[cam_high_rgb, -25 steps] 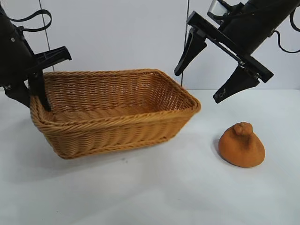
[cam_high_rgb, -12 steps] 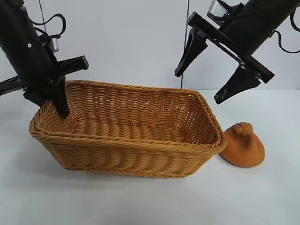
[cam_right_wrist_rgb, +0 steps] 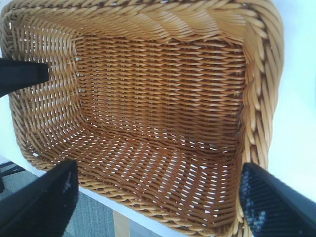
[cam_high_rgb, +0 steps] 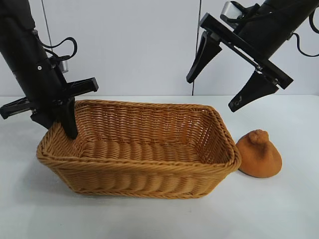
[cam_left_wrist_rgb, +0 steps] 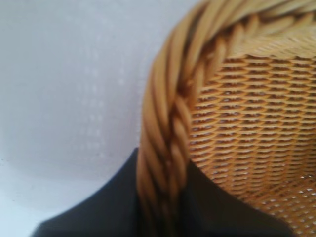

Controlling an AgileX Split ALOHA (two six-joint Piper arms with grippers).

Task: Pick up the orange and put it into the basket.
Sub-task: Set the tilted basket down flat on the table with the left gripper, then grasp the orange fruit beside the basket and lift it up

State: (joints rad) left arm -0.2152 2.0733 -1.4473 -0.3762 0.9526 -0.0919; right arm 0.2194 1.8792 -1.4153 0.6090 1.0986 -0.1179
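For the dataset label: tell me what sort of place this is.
Probably a lab test bench: a bare white table against plain white panels, two black arms, the left tool clamped on a wicker basket, the open right tool above, one orange lump beside the basket.

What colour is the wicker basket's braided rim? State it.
Golden-brown, the same shade as the rest of the wicker basket; the braided rim shows best in the left wrist view.

Two matte black arms, each ending in a claw

The left claw [cam_high_rgb: 50, 117] and right claw [cam_high_rgb: 224, 74] have tapered black fingers on flat crossbars; black cables loop behind, with a silver fitting atop the right.
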